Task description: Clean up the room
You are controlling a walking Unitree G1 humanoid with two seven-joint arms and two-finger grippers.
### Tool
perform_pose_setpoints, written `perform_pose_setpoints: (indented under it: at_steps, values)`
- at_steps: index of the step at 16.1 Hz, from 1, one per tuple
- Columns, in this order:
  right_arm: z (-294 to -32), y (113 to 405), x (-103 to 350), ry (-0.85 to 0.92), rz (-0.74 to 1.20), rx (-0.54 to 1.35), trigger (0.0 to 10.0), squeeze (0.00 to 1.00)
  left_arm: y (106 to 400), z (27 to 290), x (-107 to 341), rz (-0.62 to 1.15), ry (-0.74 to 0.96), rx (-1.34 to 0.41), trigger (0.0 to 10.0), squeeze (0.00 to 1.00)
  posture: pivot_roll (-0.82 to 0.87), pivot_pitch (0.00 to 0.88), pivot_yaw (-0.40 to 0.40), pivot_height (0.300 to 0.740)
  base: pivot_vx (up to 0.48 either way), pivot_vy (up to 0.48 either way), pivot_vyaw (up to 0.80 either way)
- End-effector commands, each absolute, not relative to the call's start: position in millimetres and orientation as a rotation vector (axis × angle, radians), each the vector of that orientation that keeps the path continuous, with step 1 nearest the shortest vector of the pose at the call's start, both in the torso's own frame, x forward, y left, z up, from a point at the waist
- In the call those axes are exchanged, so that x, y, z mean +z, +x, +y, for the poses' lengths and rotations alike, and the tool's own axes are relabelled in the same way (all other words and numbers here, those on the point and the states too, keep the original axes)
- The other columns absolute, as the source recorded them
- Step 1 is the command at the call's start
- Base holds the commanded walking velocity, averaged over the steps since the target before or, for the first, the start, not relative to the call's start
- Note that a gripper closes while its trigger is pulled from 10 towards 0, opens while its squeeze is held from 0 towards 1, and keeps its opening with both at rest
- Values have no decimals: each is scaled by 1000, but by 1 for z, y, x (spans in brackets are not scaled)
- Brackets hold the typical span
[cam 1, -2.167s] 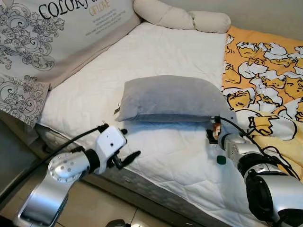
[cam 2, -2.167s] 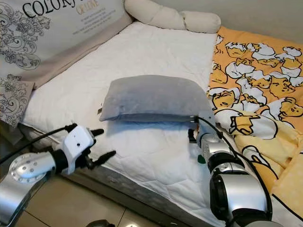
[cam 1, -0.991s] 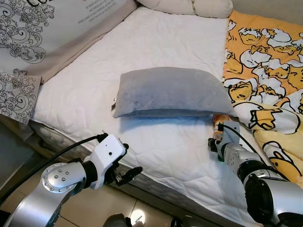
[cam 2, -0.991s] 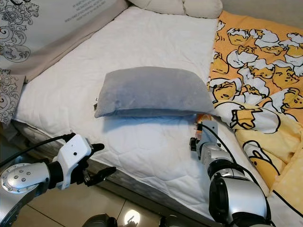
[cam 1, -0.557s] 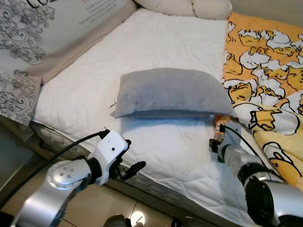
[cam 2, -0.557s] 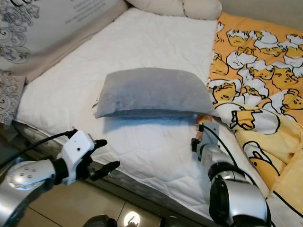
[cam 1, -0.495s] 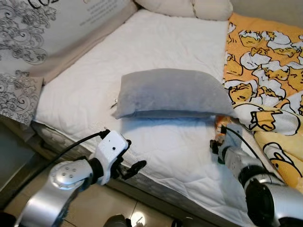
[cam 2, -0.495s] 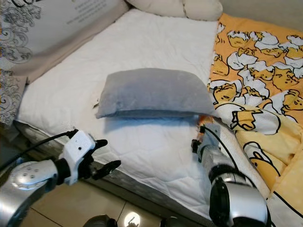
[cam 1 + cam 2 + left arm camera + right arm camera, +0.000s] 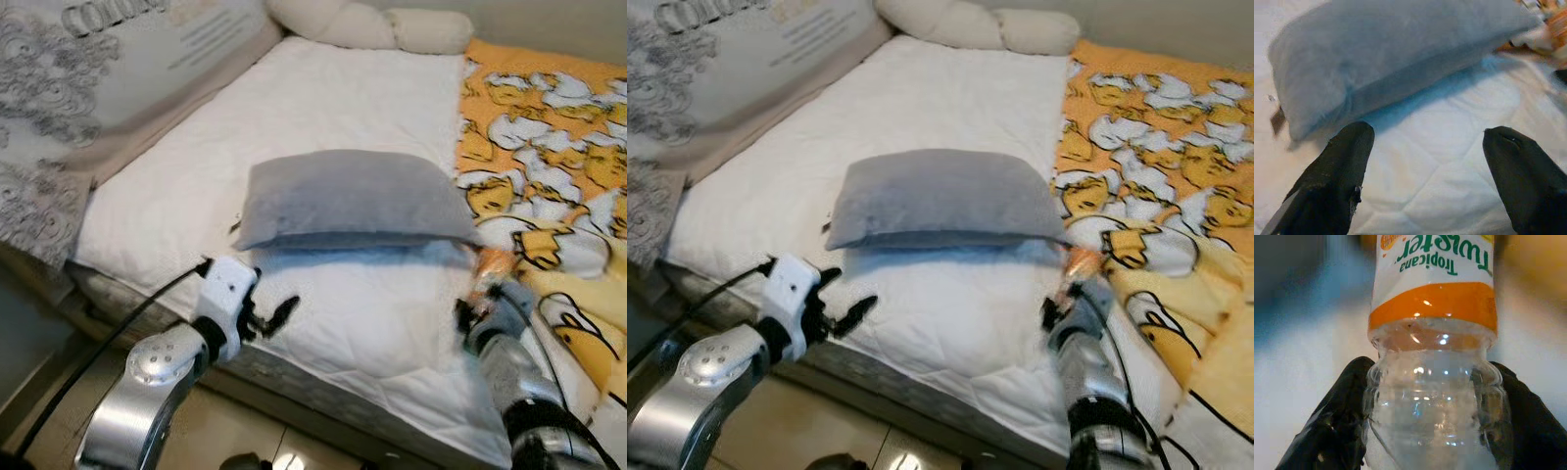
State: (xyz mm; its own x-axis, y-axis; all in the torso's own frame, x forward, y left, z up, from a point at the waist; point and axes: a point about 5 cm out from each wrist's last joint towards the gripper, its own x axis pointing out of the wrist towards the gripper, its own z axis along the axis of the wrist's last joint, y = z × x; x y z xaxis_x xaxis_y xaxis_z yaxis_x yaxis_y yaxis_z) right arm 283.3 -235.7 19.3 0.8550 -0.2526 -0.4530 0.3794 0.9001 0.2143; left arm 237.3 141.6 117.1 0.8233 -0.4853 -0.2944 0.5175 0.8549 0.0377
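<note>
My right gripper [image 9: 1432, 406] stays clamped on the clear orange-labelled plastic bottle [image 9: 1434, 357]; my left gripper [image 9: 1427, 147], fingers apart, has neared the grey rectangular pillow [image 9: 1396, 54] ahead.

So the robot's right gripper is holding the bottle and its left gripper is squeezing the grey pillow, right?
Not quite. The right gripper does hold the bottle, but the left gripper isn't squeezing the grey pillow. The left wrist view shows its fingers open over the white mattress, just short of the pillow.
</note>
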Motion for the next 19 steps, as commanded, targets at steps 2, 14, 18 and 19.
perform_pose_setpoints:
  at_steps: [2, 14, 18, 19]
  values:
    - [-236, 297, 67, 242, 189, -285, 0, 0, 240, 144, 116, 286, 76, -487, 10000, 0, -72, 0, 16, 740, 0, 0, 0]
    - [-131, 271, 83, 174, 264, 225, 10000, 0, 240, 176, 107, 281, 160, -160, 10000, 0, 3, 0, -29, 740, 0, 0, 400]
    - [-142, 266, 80, 196, 296, 193, 10000, 0, 243, 182, 111, 271, 217, -126, 10000, 0, 23, 0, -9, 740, 0, 0, 800]
    - [-143, 266, 79, 215, 306, 198, 10000, 0, 243, 188, 112, 273, 224, -115, 10000, 0, 22, 0, -4, 740, 0, 0, 800]
